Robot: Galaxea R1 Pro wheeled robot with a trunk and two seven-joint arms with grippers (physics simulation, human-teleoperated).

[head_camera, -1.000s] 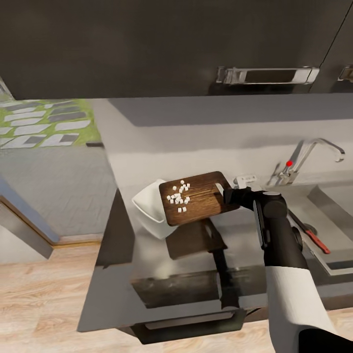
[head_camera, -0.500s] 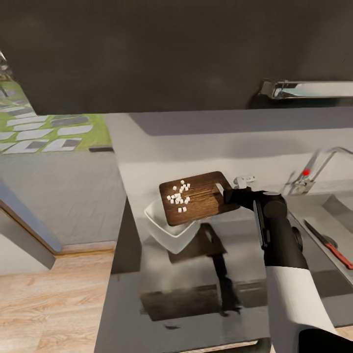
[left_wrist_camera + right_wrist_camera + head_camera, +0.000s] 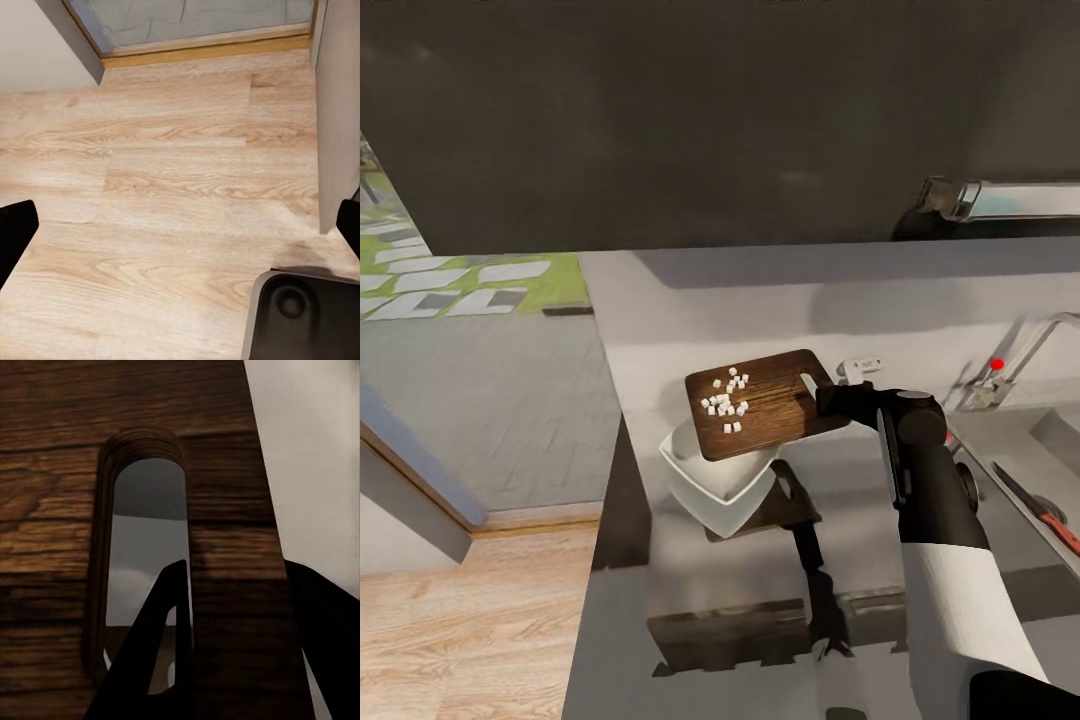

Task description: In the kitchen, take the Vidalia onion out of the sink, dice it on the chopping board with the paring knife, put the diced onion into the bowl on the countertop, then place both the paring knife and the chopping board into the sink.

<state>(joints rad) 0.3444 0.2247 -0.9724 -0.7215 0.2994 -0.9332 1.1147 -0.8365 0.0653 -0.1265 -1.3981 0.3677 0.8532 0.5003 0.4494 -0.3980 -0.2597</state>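
In the head view my right gripper (image 3: 827,400) is shut on the slot end of the dark wooden chopping board (image 3: 765,403), held level above the countertop (image 3: 860,530). Several small white onion dice (image 3: 725,395) lie on the board. The white bowl (image 3: 718,488) sits partly under the board's near left edge. The paring knife (image 3: 1042,507) lies in the sink (image 3: 1050,440) at the far right. Up close in the right wrist view, the board's oval slot (image 3: 146,577) shows, with a dark finger (image 3: 154,660) across it. My left gripper (image 3: 180,225) hangs open over the wooden floor.
The faucet (image 3: 1028,352) with its red knob (image 3: 997,364) stands behind the sink. Dark upper cabinets (image 3: 710,120) hang above the counter. The counter's left end (image 3: 622,470) drops to wooden floor (image 3: 470,620). My own base (image 3: 307,319) is below the left gripper.
The whole view has shifted: counter, bowl and sink have slid right in the picture. The board, still held level by my right gripper, now hangs over more of the bowl.
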